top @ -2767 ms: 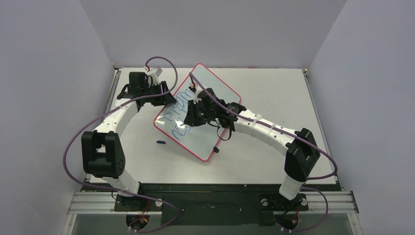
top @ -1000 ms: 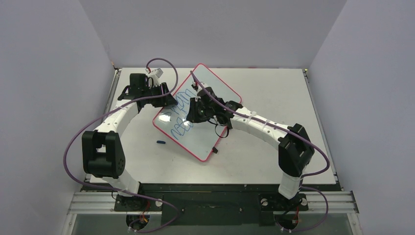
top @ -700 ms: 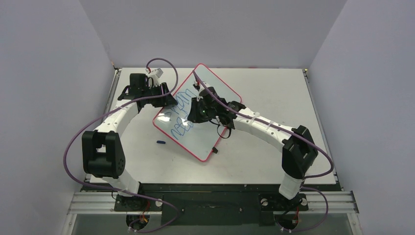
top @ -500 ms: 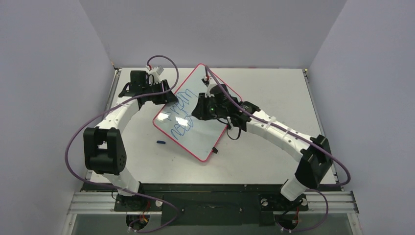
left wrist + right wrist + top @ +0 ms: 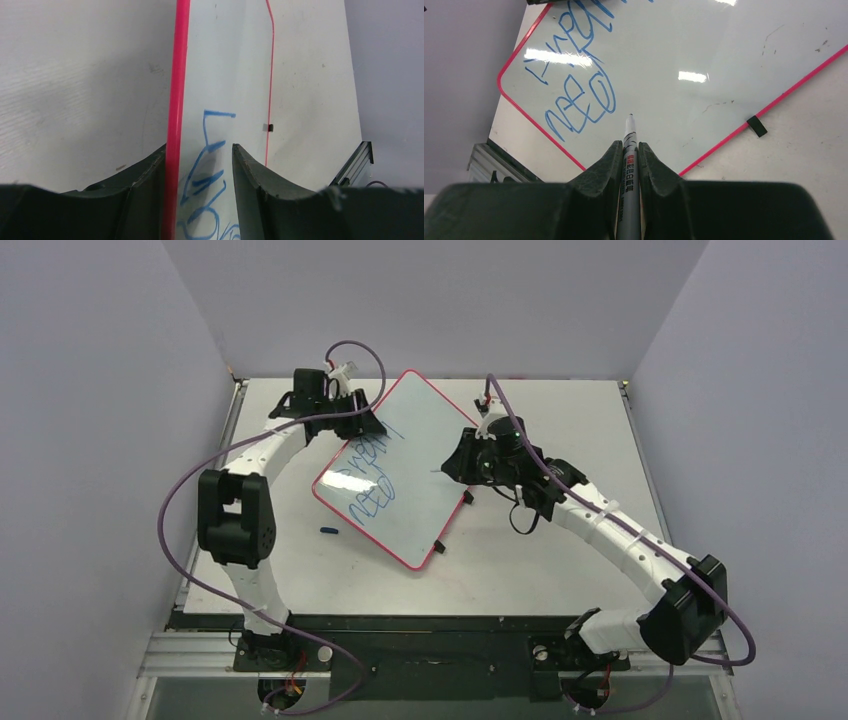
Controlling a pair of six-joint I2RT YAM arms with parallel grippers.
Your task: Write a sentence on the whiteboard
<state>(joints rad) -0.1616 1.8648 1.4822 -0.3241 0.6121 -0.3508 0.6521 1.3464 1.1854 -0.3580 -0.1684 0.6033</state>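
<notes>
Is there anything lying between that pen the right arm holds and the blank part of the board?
Nothing visible. The pen in the right gripper points at bare whiteboard beside the blue writing, with no object between them.

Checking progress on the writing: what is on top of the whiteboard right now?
On the whiteboard: two rows of blue handwriting, the lower reading roughly "NEED". The left gripper's fingers straddle its red rim, covering part of the upper row.

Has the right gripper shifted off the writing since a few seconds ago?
Yes. The right gripper, shut on the marker, has swung from over the blue writing toward the whiteboard's right edge, away from the left arm's side.
</notes>
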